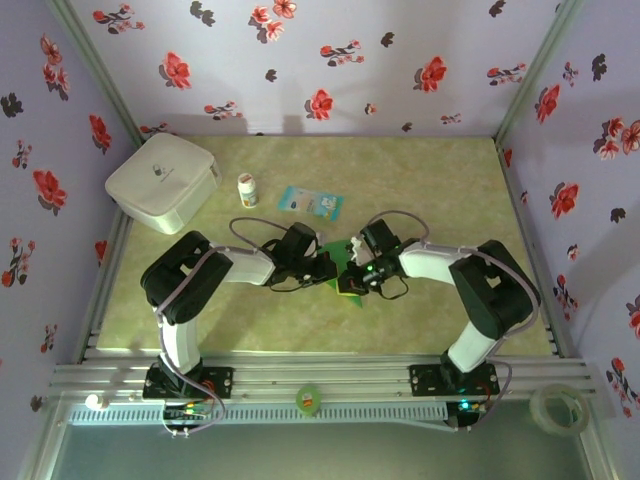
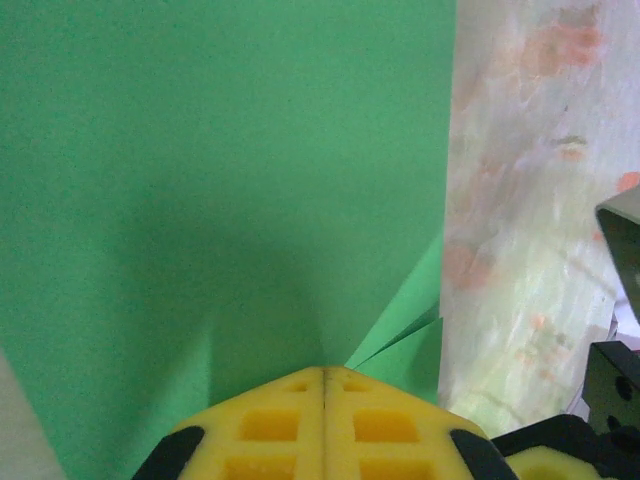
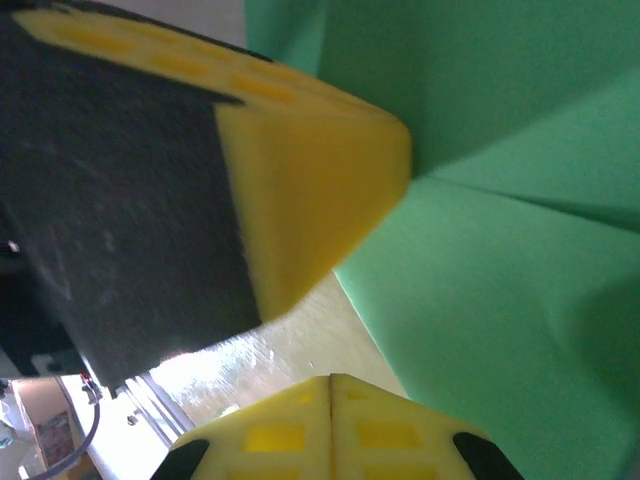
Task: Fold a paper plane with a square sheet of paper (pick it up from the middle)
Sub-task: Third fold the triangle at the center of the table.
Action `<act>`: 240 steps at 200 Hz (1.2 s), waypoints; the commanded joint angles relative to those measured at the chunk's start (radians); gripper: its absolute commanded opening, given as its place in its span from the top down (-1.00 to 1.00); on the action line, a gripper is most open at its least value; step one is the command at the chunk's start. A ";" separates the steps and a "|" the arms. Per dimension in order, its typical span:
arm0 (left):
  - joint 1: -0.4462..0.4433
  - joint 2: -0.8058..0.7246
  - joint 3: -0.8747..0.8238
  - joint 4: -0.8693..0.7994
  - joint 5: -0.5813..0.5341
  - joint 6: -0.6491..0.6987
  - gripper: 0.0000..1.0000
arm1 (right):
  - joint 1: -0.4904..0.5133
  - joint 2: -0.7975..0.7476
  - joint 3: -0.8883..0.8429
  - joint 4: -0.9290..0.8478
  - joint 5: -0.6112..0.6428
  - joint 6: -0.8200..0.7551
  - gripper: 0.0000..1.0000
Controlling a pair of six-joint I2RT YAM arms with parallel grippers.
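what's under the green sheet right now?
Only the pale patterned tabletop shows, running out past the edge of the green sheet. Whatever lies directly beneath the sheet is covered by the paper itself.

From above, your left tool (image 1: 328, 270) and right tool (image 1: 350, 280) cover most of the green sheet (image 1: 331, 247). Only slivers show at 12 and 6 o'clock, and its folds are too small to read. At the left wrist the sheet runs off at 12 and 9 o'clock. At the right wrist a blurred yellow pad (image 3: 310, 190) at 10 o'clock hides part of it.
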 commanded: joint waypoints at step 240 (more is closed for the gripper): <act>0.029 0.055 -0.068 -0.071 -0.056 -0.012 1.00 | -0.115 -0.191 -0.294 -0.010 0.043 0.053 0.77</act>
